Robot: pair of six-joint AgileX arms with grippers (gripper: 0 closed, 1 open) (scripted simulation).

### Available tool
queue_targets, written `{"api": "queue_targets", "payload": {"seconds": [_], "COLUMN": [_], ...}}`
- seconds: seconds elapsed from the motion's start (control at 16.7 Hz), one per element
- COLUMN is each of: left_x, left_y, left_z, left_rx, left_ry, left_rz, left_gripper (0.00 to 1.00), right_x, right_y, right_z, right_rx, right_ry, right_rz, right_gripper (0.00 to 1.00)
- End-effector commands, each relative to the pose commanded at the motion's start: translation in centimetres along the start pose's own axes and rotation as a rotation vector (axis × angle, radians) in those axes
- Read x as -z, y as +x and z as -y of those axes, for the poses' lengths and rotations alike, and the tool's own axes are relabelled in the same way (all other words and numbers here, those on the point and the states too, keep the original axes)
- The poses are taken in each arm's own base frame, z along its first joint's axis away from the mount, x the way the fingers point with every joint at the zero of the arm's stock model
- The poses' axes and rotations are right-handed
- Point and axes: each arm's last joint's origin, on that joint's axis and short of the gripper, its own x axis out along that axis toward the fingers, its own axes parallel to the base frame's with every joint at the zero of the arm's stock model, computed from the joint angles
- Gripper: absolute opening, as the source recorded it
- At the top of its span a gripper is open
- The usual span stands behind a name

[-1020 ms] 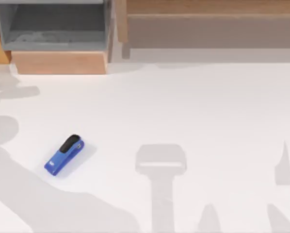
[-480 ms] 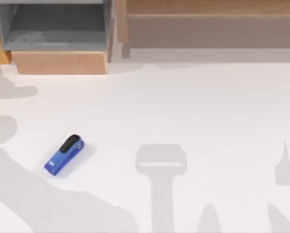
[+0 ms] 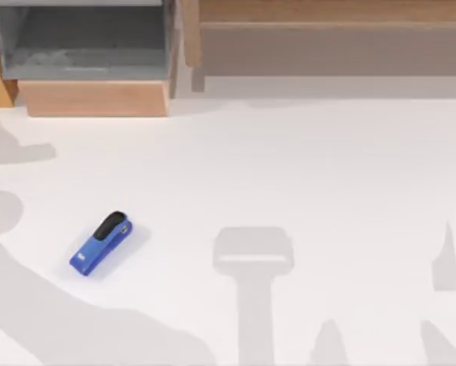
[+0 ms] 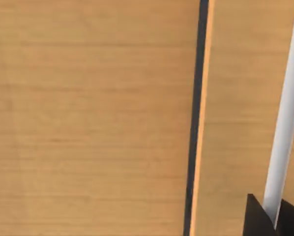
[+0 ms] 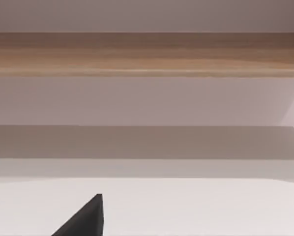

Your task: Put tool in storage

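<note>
Lying flat — stapler [image 3: 101, 243] on table [image 3: 304, 175], untouched.

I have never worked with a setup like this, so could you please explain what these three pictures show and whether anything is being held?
This is a simulated pair of AgileX robot arms at a white table. The top view looks down from above. On the table's left side lies a blue stapler, untouched. At the back left stands an open grey drawer with a wooden front, probably the storage. The grey shapes on the table are shadows of the arms. The other two pictures come from cameras on the wrists: the left one faces a wooden panel, the right one a wooden ledge above the table. The left gripper is seen holding the panel's grey bar handle.
</note>
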Motion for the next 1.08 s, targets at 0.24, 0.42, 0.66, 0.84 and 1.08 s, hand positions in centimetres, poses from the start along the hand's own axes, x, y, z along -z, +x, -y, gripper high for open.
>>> {"api": "queue_targets", "payload": {"seconds": [0.24, 0.42, 0.66, 0.84, 1.08], "left_x": [-0.1, -0.1, -0.1, 0.0, -0.1], "left_y": [-3.3, -4.8, -4.7, -5.6, -8.8], "left_z": [0.2, 0.1, 0.3, 0.3, 0.5], "left_rx": [0.006, 0.001, 0.006, 0.004, 0.011], "left_ry": [-0.002, 0.002, -0.001, 0.0, -0.004], "left_rz": [0.001, -0.001, -0.001, -0.001, 0.001], "left_gripper": [0.0, 0.0, 0.0, 0.0, 0.0], "right_x": [0.0, 0.0, 0.0, 0.0, 0.0], "right_y": [0.0, 0.0, 0.0, 0.0, 0.0], "right_z": [0.0, 0.0, 0.0, 0.0, 0.0], "right_rx": [0.0, 0.0, 0.0, 0.0, 0.0], "right_ry": [0.0, 0.0, 0.0, 0.0, 0.0], "right_rz": [0.0, 0.0, 0.0, 0.0, 0.0], "right_gripper": [1.0, 1.0, 1.0, 1.0, 1.0]}}
